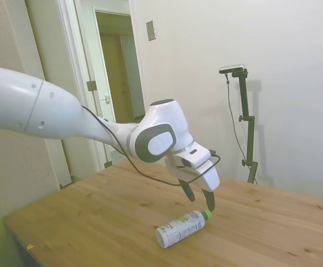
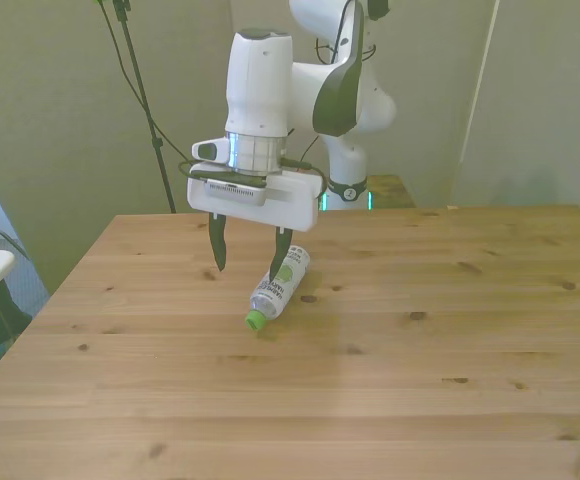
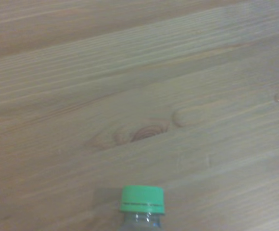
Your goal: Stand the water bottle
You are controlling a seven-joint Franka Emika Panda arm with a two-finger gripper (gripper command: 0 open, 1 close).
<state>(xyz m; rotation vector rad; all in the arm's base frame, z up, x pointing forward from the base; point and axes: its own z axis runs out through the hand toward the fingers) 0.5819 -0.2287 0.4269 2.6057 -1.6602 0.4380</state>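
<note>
Item: small clear plastic water bottle (image 1: 180,228) w/ green screw cap (image 1: 207,213) and white label w/ green print, lying on its side on the pale wooden table (image 1: 94,217).
Location: mid-table; in the front view cap end faces the camera, base end angled away toward the front view's right.
Tool: white two-finger gripper (image 2: 249,254) on white Franka arm (image 1: 50,114), dark fingers spread wide, nothing between them.
Position: gripper hangs just above the table, near the cap end; in the front view one finger overlaps the bottle body, the other stands off to the front view's left. Contact: can't tell.
Wrist cam: cap (image 3: 142,199) at frame edge, rest bare wood w/ a knot (image 3: 146,131).
Task status: not yet stood; no grasp.
Risk 1: gripper looks off-centre from the bottle; closing here would likely nudge it, not clamp it.
Risk 2: round body; a side push prob. rolls it away.
Risk 3: thin clear plastic; hard squeeze could crush or squirt it out.
Risk 4: grip near cap only; base may swing, bottle tips on release.
</note>
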